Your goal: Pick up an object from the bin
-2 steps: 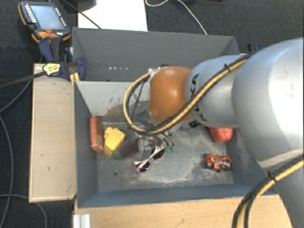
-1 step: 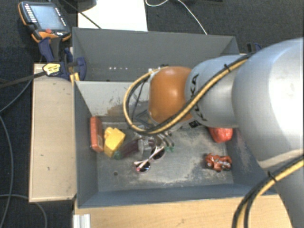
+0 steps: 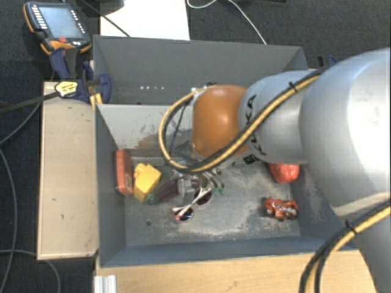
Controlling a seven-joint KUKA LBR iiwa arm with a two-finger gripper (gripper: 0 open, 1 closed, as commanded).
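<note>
My gripper (image 3: 206,179) hangs low in the middle of the bin, just below the arm's orange cover. Right under it and to its lower left lies a pair of small sunglasses (image 3: 188,208) with a pale frame and dark lenses. The gripper's metal parts overlap the glasses' upper end. A dark brown lump (image 3: 167,191) sits just left of the gripper. Beside that lump stands a yellow block (image 3: 146,180).
An orange-red cylinder (image 3: 123,172) lies along the bin's left wall. A red rounded thing (image 3: 285,173) shows at the right, partly under the arm. A small red toy car (image 3: 280,208) sits at the front right. The arm covers the bin's back right.
</note>
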